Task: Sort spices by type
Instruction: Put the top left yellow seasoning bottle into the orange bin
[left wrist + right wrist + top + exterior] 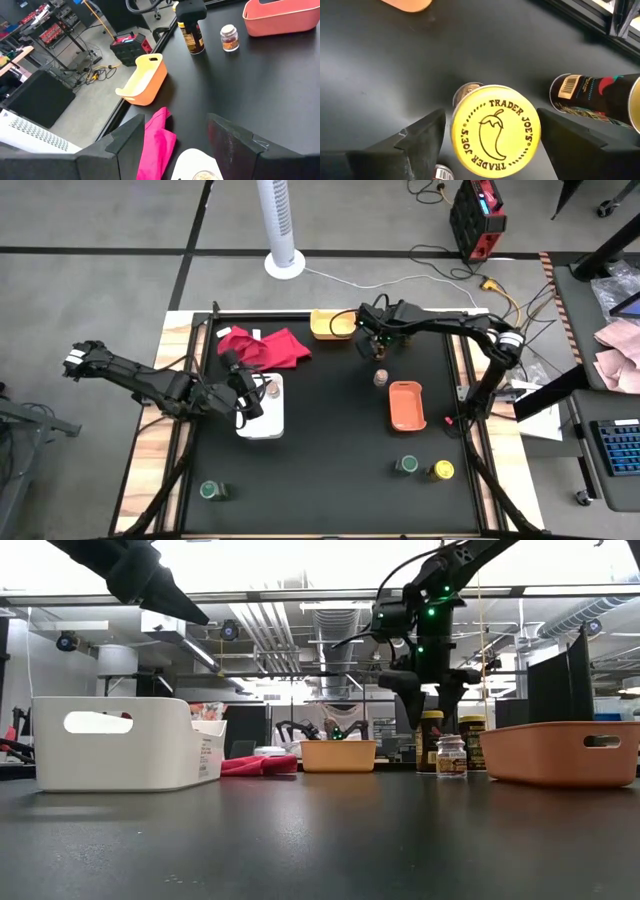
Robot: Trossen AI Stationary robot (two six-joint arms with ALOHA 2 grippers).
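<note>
While the right gripper [492, 135] hangs over the black tabletop [320, 440] at about one o'clock, between the yellow plastic tray [332, 325] and the orange plastic tray [406, 405], its two dark fingers stand wide, one on each side of a small round spice jar with a yellow lid [495, 130]. That jar stands upright, its long axis pointing straight up at the wrist, and its lid lies squarely between the fingers with a gap on each side; nothing is clamped yet. By my judgement the fingers need only close in. A second dark jar with a barcode label [592, 100] stands just beside it at roughly three o'clock of the lid, near enough to be knocked. The pinkish-brown glass jar [381, 378] stands near the orange tray. The left gripper [245, 393] waits at nine o'clock over the white plastic tray [262, 423], fingers parted and empty.
</note>
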